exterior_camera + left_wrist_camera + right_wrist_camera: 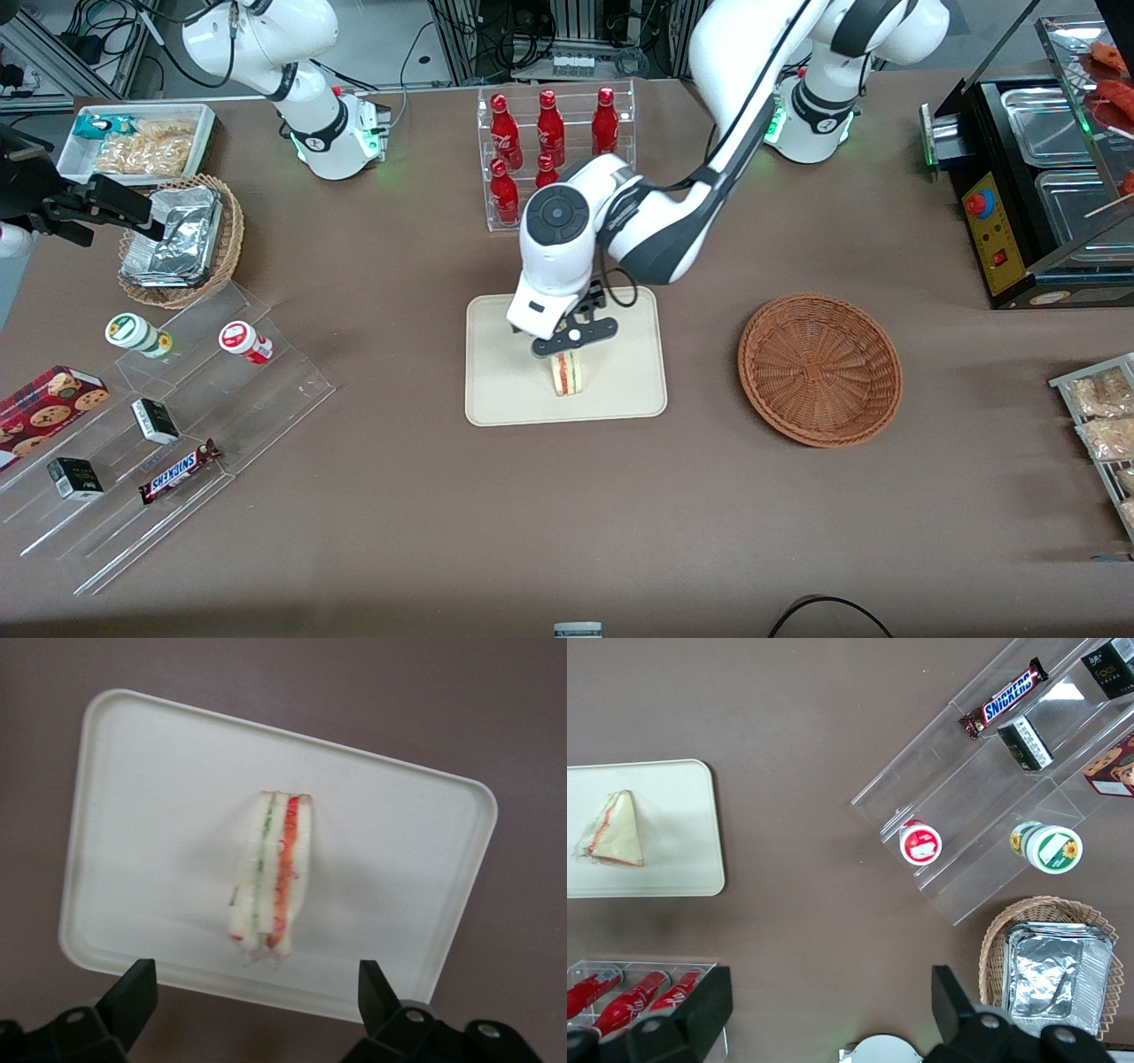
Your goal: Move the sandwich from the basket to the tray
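Cream plastic is what I see under the load: one tray (496,390) at table centre, with one sandwich (568,373) standing on its crust edge near the tray's middle, filling stripes facing up at the wrist camera. My gripper (257,992) hangs directly above the sandwich, jaws spread wide, with clear air between each finger (133,990) and the bread. It holds nothing. The one reddish-brown basket (820,369) sits at 3 o'clock from the tray in the front view, well apart, with nothing in it. I judge the placement done and only the retreat remaining.

Fault conditions I am watching for:
1. Tipping. The wedge stands on a narrow edge. A retreat that sinks back down to it instead of rising straight could clip it with a fingertip and knock it flat, or push it toward the rim.
2. Dragging. If the wrapping clings to a finger pad, lifting could pull the sandwich along; the fingers are already well above it, and nothing clings.

Count of other items:
- Red bottles (549,124) in the clear rack at 12 o'clock from the tray: six.
- Tan wicker basket of foil packs (182,239) at 10 o'clock: one.
- Snickers bar (180,470) on the acrylic steps at 8 o'clock: one.
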Available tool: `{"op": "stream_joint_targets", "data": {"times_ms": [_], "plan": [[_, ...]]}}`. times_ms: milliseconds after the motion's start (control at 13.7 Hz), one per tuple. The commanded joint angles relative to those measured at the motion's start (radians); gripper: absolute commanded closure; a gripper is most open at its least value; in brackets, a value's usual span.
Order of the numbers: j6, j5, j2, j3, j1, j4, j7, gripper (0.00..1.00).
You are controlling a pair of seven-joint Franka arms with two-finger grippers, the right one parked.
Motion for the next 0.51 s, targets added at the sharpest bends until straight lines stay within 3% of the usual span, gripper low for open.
{"op": "stream_joint_targets", "data": {"times_ms": [0, 146, 439], "plan": [[-0.161, -0.001, -0.086, 0.0, 0.061, -0.056, 0.05, 0.0], [-0.263, 0.043, -0.111, 0.027, 0.078, -0.076, 0.065, 0.0], [-0.259, 0.069, -0.217, 0.057, 0.153, -0.2, 0.177, 0.0]]}}
